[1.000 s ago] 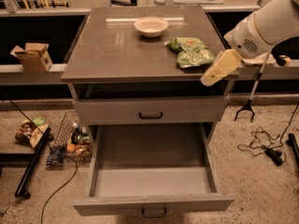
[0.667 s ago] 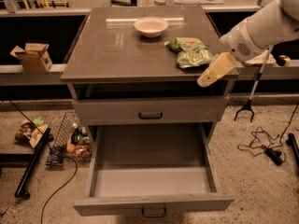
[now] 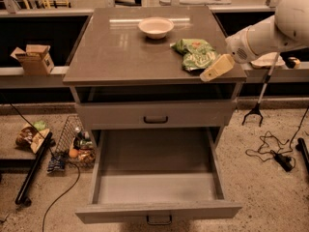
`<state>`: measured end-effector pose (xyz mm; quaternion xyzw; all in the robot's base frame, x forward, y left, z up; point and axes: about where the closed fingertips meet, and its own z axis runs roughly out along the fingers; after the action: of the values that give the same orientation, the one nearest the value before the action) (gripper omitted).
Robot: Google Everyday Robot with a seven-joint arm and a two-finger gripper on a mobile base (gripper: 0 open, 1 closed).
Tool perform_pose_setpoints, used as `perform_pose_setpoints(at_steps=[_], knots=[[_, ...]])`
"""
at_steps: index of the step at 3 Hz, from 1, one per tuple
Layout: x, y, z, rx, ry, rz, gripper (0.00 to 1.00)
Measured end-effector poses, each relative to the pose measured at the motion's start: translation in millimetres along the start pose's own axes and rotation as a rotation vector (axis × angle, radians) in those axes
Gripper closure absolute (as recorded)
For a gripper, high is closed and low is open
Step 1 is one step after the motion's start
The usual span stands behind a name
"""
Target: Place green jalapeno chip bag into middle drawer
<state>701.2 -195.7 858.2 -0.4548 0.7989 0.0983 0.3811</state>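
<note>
The green jalapeno chip bag [image 3: 195, 54] lies crinkled on the right side of the cabinet's brown top, near the front edge. My gripper [image 3: 217, 68], cream-coloured at the end of the white arm [image 3: 270, 33], comes in from the right. It hangs just beside the bag's front right corner, over the top's front edge. The middle drawer [image 3: 157, 180] is pulled fully out below, with a bare grey floor and a dark loop handle [image 3: 159, 220] on its front.
A white bowl [image 3: 155, 27] stands at the back middle of the top. The shallower upper drawer front [image 3: 155, 115] with a black handle is shut. A wire basket of items [image 3: 77, 146], cables and a cardboard box [image 3: 35, 58] are to the left. A cable [image 3: 275, 153] lies on the floor to the right.
My gripper has moved a little to the left, closer to the chip bag's right edge. The bag, bowl and drawers have not moved.
</note>
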Motion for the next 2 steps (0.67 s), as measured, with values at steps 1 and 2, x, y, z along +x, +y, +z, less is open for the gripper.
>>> perform_pose_setpoints(at_steps=[1,2], knots=[[9,-25,20,0.037,-0.02,0.049,0.0],[18,-45,32,0.067,-0.022,0.107,0.08]])
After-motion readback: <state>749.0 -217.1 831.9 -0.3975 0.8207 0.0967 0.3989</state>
